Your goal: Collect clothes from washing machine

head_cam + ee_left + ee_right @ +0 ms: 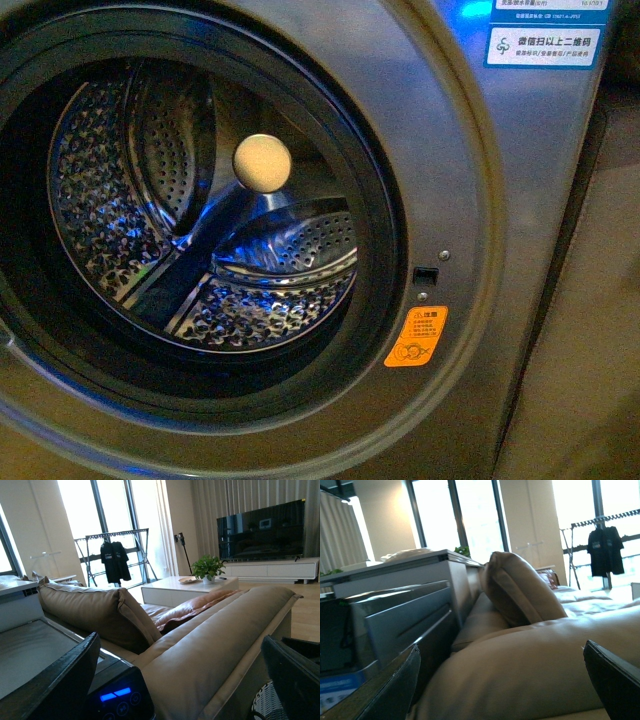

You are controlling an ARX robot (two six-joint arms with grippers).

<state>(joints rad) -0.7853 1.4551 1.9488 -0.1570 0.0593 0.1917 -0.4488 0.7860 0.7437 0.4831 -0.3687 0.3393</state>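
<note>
while the left pincer [180,642] and right pincer [500,649] gaped wide, no clothes showed inside the washing machine [480,200], though limp, light cloth would likely suit pinching a fold.

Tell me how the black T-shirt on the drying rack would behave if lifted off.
Probably floppy: the black T-shirt hangs limp, sleeves drooping. Likely light, since the thin drying rack carries it without visible sag.
</note>
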